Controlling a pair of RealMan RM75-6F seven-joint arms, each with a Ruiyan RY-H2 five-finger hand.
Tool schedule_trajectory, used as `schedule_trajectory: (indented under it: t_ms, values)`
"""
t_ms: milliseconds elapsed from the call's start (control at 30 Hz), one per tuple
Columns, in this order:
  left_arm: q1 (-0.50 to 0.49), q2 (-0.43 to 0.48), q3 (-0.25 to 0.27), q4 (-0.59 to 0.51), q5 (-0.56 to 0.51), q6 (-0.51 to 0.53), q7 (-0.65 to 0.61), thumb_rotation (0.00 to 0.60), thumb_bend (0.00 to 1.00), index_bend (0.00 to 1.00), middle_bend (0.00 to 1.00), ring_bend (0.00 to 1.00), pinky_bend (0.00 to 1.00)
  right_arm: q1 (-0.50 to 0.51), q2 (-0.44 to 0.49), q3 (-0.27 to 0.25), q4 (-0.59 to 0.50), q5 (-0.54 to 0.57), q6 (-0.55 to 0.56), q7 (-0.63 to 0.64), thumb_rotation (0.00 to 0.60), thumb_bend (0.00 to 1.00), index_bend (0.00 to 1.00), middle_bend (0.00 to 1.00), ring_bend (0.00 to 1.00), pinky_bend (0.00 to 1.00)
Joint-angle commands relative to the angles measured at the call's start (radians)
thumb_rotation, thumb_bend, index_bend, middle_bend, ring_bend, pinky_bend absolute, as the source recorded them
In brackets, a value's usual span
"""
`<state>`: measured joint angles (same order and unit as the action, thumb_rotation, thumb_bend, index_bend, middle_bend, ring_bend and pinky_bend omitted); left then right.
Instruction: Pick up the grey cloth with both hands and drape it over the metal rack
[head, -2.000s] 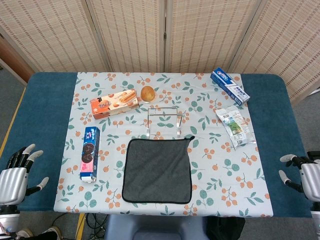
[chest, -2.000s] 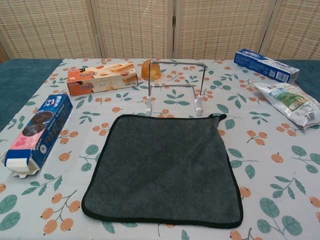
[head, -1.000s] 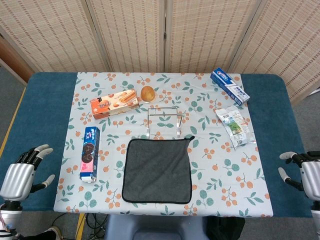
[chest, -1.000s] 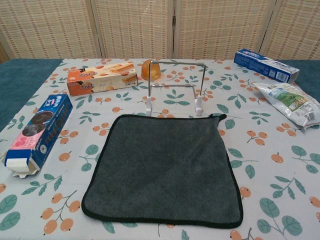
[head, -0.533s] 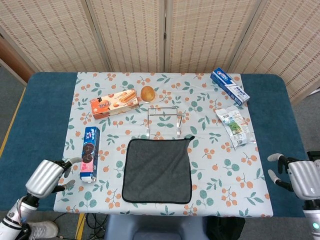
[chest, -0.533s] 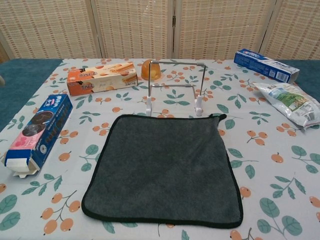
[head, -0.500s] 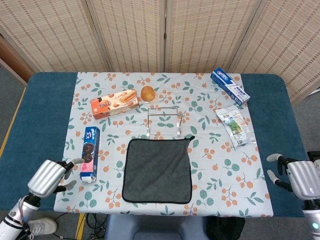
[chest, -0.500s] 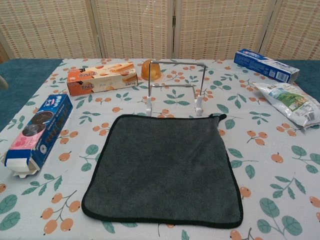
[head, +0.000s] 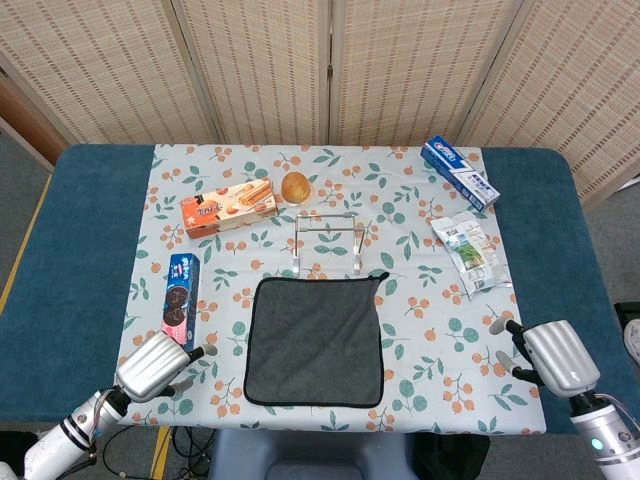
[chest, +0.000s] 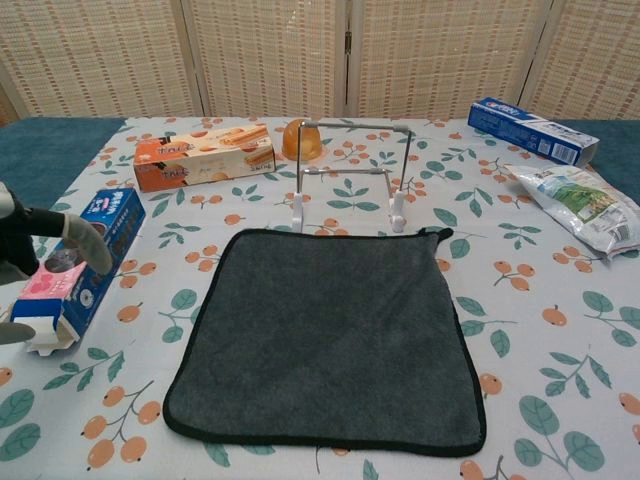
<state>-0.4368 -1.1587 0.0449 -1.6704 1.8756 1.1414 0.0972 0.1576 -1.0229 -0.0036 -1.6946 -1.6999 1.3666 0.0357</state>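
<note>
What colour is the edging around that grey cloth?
Black, a thin trim running all round the grey cloth, clearest in the chest view.

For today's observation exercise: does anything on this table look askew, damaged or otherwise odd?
Little stands out. The cloth lies flat before the upright rack. The foil pouch looks crumpled, and the blue cookie box has its near end flap open. Nothing is spilled.

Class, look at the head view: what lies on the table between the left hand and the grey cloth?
Nothing but bare tablecloth lies between the left hand and the cloth; the head view shows it.
</note>
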Motion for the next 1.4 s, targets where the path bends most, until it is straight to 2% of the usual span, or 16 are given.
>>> schedule_trajectory:
  t_ms: [33, 200, 400, 667, 1200, 1400]
  values:
    - [-0.020, -0.025, 0.015, 0.005, 0.010, -0.029, 0.021, 0.600, 0.20, 0.33, 0.96, 0.90, 0.99, 0.016, -0.009, -0.012, 0.001, -0.012, -0.026, -0.010, 0.600, 0.29, 0.43, 0.92, 0.88, 1.00]
    - [-0.040, -0.077, 0.026, 0.016, 0.011, -0.057, 0.053, 0.600, 0.20, 0.33, 0.98, 0.91, 0.99, 0.040, -0.029, -0.030, 0.007, -0.034, -0.062, -0.016, 0.600, 0.29, 0.43, 0.92, 0.88, 1.00]
    - [-0.055, -0.149, 0.031, 0.039, 0.004, -0.072, 0.083, 0.600, 0.20, 0.34, 0.99, 0.93, 1.00, 0.068, -0.065, -0.051, 0.021, -0.067, -0.098, -0.034, 0.600, 0.15, 0.43, 0.93, 0.88, 1.00]
    - [-0.073, -0.227, 0.040, 0.064, -0.022, -0.109, 0.126, 0.600, 0.20, 0.35, 1.00, 0.93, 1.00, 0.096, -0.106, -0.069, 0.037, -0.089, -0.129, -0.055, 0.600, 0.13, 0.43, 0.93, 0.89, 1.00]
    - [-0.090, -0.382, 0.044, 0.158, -0.080, -0.147, 0.204, 0.600, 0.20, 0.34, 1.00, 0.93, 1.00, 0.107, -0.113, -0.083, 0.045, -0.071, -0.125, -0.045, 0.600, 0.11, 0.43, 0.93, 0.89, 1.00]
    - [-0.092, -0.406, 0.034, 0.182, -0.111, -0.142, 0.219, 0.600, 0.20, 0.34, 1.00, 0.93, 1.00, 0.113, -0.126, -0.092, 0.057, -0.073, -0.130, -0.053, 0.600, 0.11, 0.43, 0.93, 0.89, 1.00]
